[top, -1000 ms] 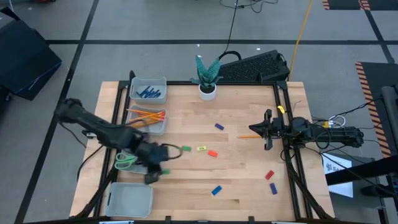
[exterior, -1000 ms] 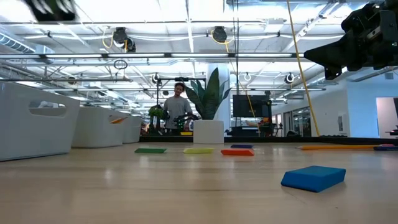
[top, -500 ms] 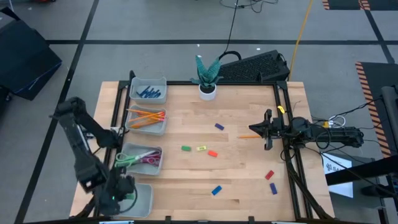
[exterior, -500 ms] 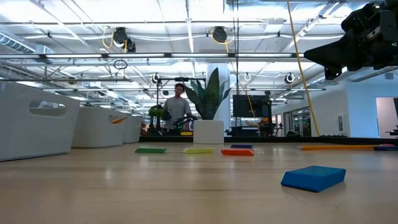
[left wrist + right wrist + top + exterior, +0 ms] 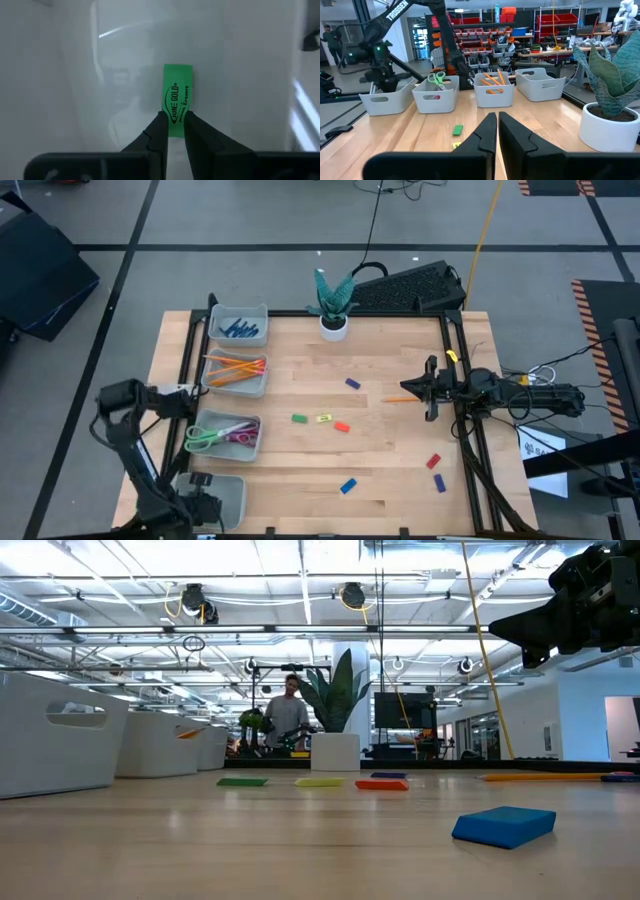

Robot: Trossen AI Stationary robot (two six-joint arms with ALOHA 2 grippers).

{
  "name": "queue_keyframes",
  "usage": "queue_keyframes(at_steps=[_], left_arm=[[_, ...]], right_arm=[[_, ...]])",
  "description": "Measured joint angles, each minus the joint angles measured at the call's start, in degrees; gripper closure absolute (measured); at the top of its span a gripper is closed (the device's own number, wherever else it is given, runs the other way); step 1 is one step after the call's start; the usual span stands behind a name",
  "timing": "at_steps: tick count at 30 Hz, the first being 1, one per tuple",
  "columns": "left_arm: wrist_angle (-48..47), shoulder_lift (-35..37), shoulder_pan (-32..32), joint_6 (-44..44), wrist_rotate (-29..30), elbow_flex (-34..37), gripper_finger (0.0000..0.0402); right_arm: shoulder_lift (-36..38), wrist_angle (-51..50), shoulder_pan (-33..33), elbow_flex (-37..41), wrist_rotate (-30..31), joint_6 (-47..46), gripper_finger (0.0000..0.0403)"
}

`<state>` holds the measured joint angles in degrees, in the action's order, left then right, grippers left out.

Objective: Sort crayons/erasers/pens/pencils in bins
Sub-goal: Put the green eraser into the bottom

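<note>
The left gripper (image 5: pixel 173 131) hangs inside the empty bin (image 5: pixel 225 498) at the lower left of the high view, its dark, tapering fingers (image 5: pixel 159 131) pinching a green eraser (image 5: pixel 178 99), a flat matte block with black lettering. The bin's walls are smooth, pale, glossy plastic with rounded corners; from above, the arm covers its left part and the eraser cannot be seen there.

The right gripper (image 5: pixel 498 131) waits at the right edge of the table (image 5: pixel 390 460), fingers (image 5: pixel 487 131) closed with only a thin slit between them and gripping nothing.

The table is light wood planking with a fine grain, framed by black rails. Up its left side stand three more bins: one with scissors (image 5: pixel 215 436), one with orange pencils (image 5: pixel 236 368), and one with dark blue pens (image 5: pixel 239 330). At mid-table lie a second green eraser (image 5: pixel 298 418), a yellow one (image 5: pixel 324 418) and a red one (image 5: pixel 342 426); a blue one (image 5: pixel 348 486) lies lower. Small red and blue pieces at lower right are too small to tell. A lone pencil (image 5: pixel 399 398) lies just left of the right gripper.

A white pot (image 5: pixel 333 326) with a stiff green plant stands at the top edge. In the low view, a person (image 5: pixel 287 718) stands far off under bright ceiling lights and pipework.
</note>
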<state>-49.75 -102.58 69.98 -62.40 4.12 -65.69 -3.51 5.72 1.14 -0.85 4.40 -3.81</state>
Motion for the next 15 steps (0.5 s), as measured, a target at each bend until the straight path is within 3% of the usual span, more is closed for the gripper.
queue_keyframes(at_steps=[3,7,12,15], left_arm=[[0.1,-1.5,0.0,-1.0,0.0,0.0,0.0339],[0.1,-0.9,-0.3,-1.3,-0.5,0.0,0.0290],[-0.9,5.1,-1.6,0.2,-1.8,-0.6,0.0218],[-2.2,10.6,-3.2,4.2,0.0,-1.6,0.0198]], right_arm=[[0.0,0.0,0.0,0.0,0.0,0.0,0.0390],[0.0,0.0,0.0,0.0,0.0,0.0,0.0390],[0.0,0.0,0.0,0.0,0.0,0.0,0.0390],[0.0,0.0,0.0,0.0,0.0,0.0,0.0390]])
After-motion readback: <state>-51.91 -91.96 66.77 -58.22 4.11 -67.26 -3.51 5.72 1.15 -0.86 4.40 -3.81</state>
